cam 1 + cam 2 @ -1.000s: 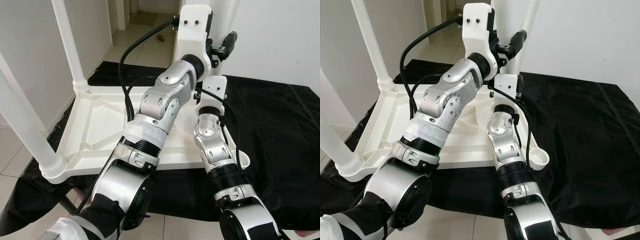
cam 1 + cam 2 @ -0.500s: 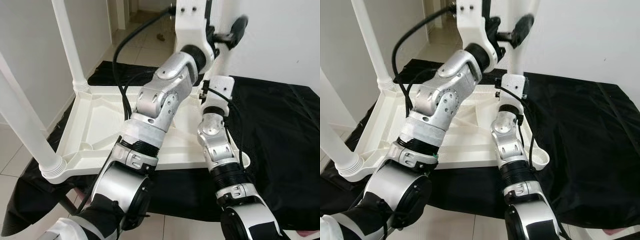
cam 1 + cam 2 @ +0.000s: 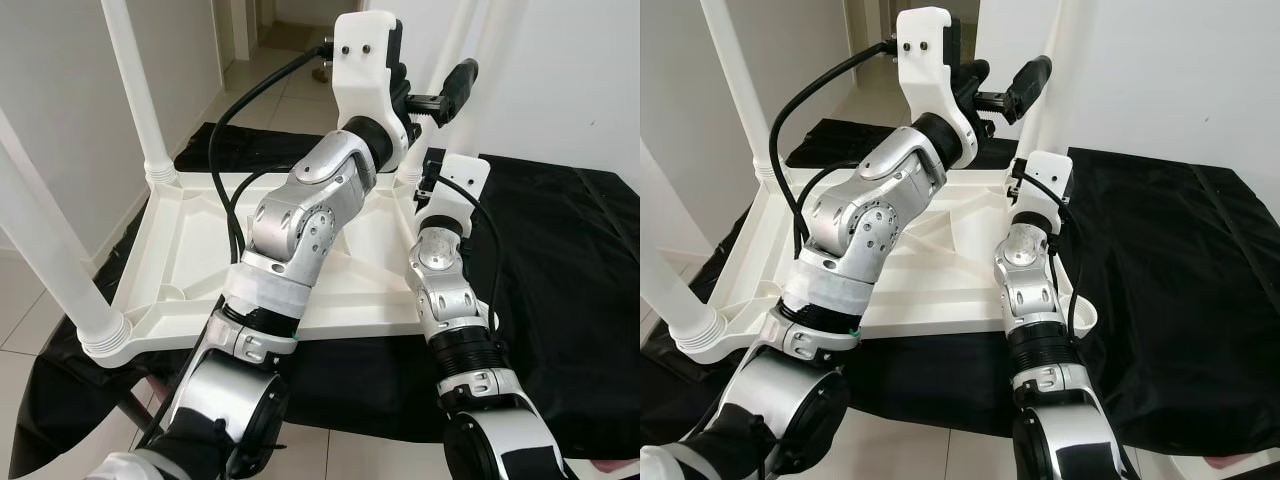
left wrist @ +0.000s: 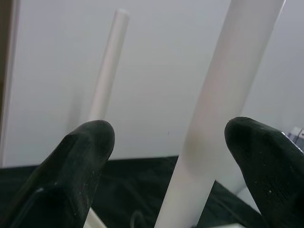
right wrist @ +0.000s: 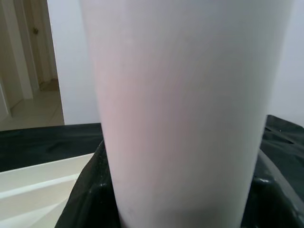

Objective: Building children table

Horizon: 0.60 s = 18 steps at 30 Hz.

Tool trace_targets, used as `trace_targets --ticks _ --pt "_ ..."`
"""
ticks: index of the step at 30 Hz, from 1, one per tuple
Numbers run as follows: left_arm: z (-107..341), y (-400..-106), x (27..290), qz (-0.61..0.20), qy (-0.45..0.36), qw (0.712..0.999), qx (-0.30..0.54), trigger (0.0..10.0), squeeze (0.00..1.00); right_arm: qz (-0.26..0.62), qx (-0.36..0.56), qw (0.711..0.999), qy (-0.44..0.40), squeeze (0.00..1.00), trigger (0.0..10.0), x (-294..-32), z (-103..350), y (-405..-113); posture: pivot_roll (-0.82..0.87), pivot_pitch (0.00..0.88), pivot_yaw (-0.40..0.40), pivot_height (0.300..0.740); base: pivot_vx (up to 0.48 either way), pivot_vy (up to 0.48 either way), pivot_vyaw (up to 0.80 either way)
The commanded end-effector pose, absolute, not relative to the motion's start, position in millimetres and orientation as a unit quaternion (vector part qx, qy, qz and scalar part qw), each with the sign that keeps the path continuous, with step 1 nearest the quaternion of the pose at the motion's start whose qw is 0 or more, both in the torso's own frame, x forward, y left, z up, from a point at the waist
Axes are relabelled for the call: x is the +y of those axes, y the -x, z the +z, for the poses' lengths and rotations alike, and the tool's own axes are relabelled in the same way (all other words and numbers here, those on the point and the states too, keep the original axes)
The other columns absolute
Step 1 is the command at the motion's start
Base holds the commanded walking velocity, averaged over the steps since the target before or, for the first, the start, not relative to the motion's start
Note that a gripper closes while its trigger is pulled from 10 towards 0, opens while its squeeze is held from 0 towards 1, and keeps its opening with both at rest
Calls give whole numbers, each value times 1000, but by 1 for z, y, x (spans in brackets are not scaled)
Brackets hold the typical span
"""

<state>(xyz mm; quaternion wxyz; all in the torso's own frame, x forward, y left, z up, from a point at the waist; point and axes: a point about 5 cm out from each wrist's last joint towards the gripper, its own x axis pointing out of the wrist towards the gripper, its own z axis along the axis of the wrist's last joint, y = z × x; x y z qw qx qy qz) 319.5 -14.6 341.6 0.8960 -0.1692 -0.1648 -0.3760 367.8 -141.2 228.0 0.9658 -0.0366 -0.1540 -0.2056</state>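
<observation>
The white children's table (image 3: 200,250) lies upside down on a black cloth (image 3: 560,300) spread over the floor, its ribbed underside facing up, because that way each leg can be pushed down into a corner socket; two legs already stand in the left-hand corners, the near left leg (image 3: 50,250) and the far left leg (image 3: 135,90), while the near right socket (image 3: 1080,318) sits open and unfilled; the far right leg (image 3: 1055,70) rises upright at the far right corner, and that is the piece both my arms are on; my right jaws (image 5: 180,209) are wrapped round it low down, the pale tube pressed between the dark pads, so I judge them clamped on it to steady its base while it seats; my left jaws (image 4: 166,142) are raised higher on the same leg and stand wide apart, one fingertip (image 4: 85,142) to each side with the tube between them and daylight on both sides, gripping nothing yet; I read that as lining up a second, higher hold to press or twist the leg home; my own right gripper hides much of the far right corner, so I cannot tell how deep the leg sits; a white wall (image 3: 560,70) stands close behind, leaving little room to swing.
</observation>
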Motion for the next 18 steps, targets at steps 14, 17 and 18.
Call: trace_targets --ticks 14,17,18 --pt "270 -328 6 -346 153 922 -84 10000 0 -159 -168 973 23 0 10000 -160 224 -351 -21 0 -5 740 0 0 0" --pt "257 -329 11 -333 143 929 -71 10000 0 -150 -167 974 21 0 10000 -163 223 -346 -39 0 3 740 0 0 0" --pt "250 -329 13 -328 139 932 -65 10000 0 -146 -164 975 20 0 10000 -164 221 -344 -39 0 3 740 0 0 0"
